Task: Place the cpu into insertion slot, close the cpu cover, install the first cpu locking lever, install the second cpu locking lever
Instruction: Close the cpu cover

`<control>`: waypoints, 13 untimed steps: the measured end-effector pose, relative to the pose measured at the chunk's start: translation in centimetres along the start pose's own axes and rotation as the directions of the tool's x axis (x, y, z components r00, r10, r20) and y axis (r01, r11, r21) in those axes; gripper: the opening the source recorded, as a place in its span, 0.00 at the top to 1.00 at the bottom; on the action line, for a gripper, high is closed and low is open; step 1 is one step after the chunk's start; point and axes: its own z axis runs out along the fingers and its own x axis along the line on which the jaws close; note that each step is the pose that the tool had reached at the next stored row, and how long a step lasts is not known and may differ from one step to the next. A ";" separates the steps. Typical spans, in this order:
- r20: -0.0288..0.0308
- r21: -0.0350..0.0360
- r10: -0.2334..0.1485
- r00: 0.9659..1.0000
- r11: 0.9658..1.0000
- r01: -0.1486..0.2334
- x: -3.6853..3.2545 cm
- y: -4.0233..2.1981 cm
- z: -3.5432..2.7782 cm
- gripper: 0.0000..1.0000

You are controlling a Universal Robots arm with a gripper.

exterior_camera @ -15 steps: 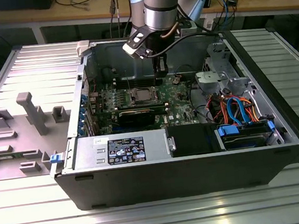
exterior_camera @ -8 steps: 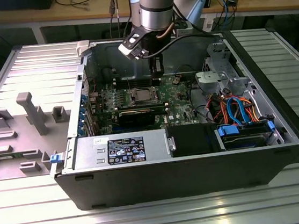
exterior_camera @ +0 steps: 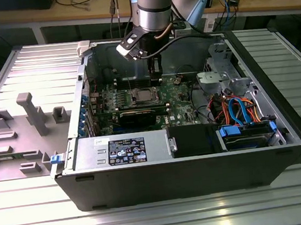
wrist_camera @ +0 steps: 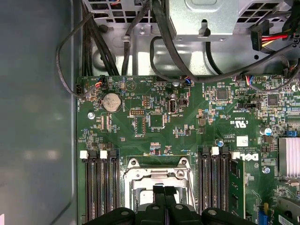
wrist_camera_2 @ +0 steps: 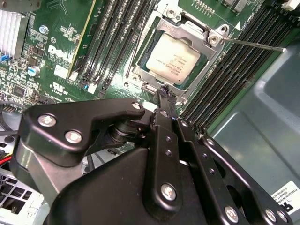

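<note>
So, the cpu [wrist_camera_2: 174, 61] is already sitting flat in the insertion slot [wrist_camera_2: 136, 75] on the green motherboard [wrist_camera: 187, 131], silvery top facing up. The cpu cover [wrist_camera_2: 199, 33] lies down over it as a metal frame around its edges. In the second wrist view, 1 thin metal lever [wrist_camera_2: 253, 44] juts out from a corner of the socket and runs over the black memory slots [wrist_camera_2: 234, 75]. A 2nd thin rod [wrist_camera_2: 132, 56] runs along the opposite side of the frame. The gripper [exterior_camera: 156, 73] hangs inside the open computer case [exterior_camera: 201, 177], just to the exterior view's right of the socket. Its 2 black fingers [wrist_camera_2: 165, 117] are pressed together with nothing between them, which shows in both wrist views. The tip sits right at the edge of the socket frame; I can't tell if it's actually touching the metal or just above it. Elsewhere on the board there's a coin battery [wrist_camera: 112, 101] well away from the socket, and a finned heatsink [wrist_camera: 289, 157] past the far bank of memory slots. In the exterior view, the case lies on its side on a ribbed metal table [exterior_camera: 152, 223], with the labelled power supply [exterior_camera: 125, 149] along its near wall. A tangle of orange and blue cables [exterior_camera: 237, 108] sits by the drive bays, and some grey fixture blocks [exterior_camera: 31, 112] are off to the exterior view's left.
</note>
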 end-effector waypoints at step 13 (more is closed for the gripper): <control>-0.002 -0.001 -0.040 0.999 0.999 0.040 -0.03 -2.27 0.09 0.89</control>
